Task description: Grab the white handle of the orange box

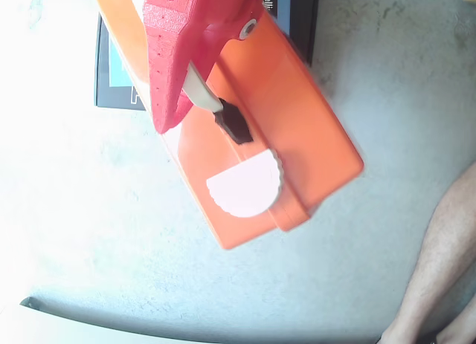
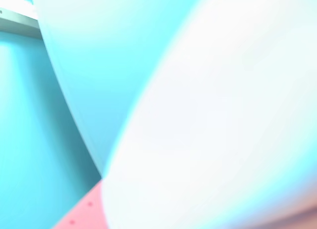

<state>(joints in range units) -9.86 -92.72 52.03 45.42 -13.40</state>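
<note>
Red textured tool over slim white handle, grip cannot be told, glossy orange box, ribbed half-round latch

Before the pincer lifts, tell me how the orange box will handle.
The orange box looks like rigid moulded plastic, so probably stiff. Held by the handle along one long edge, it would likely hang and swing. Flat with smooth faces, it should slide rather than roll.
</note>
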